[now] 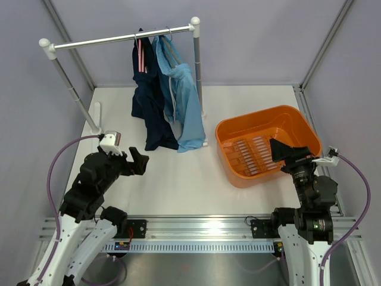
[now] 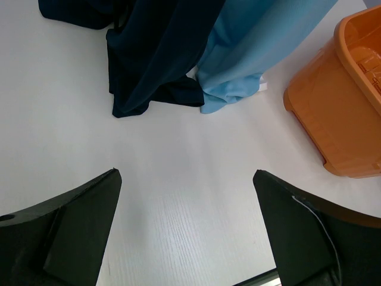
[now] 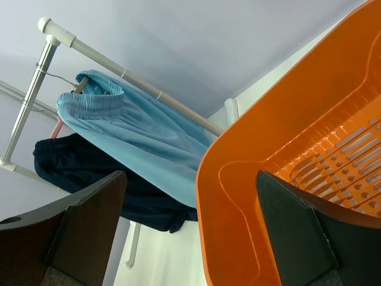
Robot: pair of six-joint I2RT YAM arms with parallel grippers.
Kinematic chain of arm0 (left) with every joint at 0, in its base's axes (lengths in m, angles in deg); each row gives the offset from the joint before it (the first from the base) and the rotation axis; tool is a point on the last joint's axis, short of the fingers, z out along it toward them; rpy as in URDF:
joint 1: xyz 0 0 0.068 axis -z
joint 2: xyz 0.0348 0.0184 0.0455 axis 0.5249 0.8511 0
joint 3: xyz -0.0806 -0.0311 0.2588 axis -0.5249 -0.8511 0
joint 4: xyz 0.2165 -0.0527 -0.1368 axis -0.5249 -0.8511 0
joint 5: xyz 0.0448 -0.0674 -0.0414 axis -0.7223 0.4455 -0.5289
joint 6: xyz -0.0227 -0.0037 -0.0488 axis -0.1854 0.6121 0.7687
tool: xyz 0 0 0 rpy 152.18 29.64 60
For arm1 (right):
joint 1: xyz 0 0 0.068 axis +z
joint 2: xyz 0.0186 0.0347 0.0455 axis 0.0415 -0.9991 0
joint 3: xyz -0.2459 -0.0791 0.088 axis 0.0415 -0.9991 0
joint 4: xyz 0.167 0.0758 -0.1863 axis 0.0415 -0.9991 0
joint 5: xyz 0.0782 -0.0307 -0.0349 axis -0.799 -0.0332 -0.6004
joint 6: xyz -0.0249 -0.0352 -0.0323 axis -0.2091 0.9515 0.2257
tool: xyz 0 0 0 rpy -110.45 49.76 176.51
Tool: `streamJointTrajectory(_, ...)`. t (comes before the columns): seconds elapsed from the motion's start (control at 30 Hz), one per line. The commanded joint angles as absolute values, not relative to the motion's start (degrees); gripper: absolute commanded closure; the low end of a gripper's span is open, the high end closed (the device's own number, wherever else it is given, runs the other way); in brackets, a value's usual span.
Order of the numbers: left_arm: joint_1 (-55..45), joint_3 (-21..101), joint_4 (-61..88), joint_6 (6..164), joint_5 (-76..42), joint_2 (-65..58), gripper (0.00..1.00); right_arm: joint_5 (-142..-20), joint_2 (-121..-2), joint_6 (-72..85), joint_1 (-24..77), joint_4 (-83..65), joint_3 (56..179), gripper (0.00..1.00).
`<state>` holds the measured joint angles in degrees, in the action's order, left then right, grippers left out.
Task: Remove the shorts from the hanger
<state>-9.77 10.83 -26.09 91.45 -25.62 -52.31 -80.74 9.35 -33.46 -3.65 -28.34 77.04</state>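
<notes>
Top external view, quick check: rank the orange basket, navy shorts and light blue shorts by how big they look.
1. Orange basket: clearly the largest.
2 and 3. Navy shorts and light blue shorts: they look about alike and partly overlap, so I won't rank one over the other.

no readable text, no labels, no brands, no numbers, no signs

Orange basket point(image 1: 228, 161) with a slotted floor, standing on the right of the white table point(image 1: 178, 179). White rack point(image 1: 119, 39): one horizontal bar on two uprights, at the table's far side, just beside the basket's far left corner. Grey walls point(image 1: 250, 42) behind. Metal rail point(image 1: 196, 225) along the near edge.
</notes>
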Motion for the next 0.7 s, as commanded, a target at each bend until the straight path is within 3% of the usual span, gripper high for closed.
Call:
streamJointTrajectory(0.0, -9.95, 11.99, -23.44, 90.79, -24.01, -52.11, 0.01, -81.08, 9.44, -34.18, -3.96, -28.41, 78.14, 0.01)
streamJointTrajectory(0.37, -9.95, 14.18, -21.43, 90.35, -22.60, -50.10, 0.01, -81.17, 7.95, -33.39, -3.96, -28.59, 80.07, 0.01)
streamJointTrajectory(0.67, -9.95, 48.26, -21.59, 93.60, -29.37, -24.30, 0.01, -81.60, 8.21, -31.81, -3.96, -31.22, 80.78, 0.01)
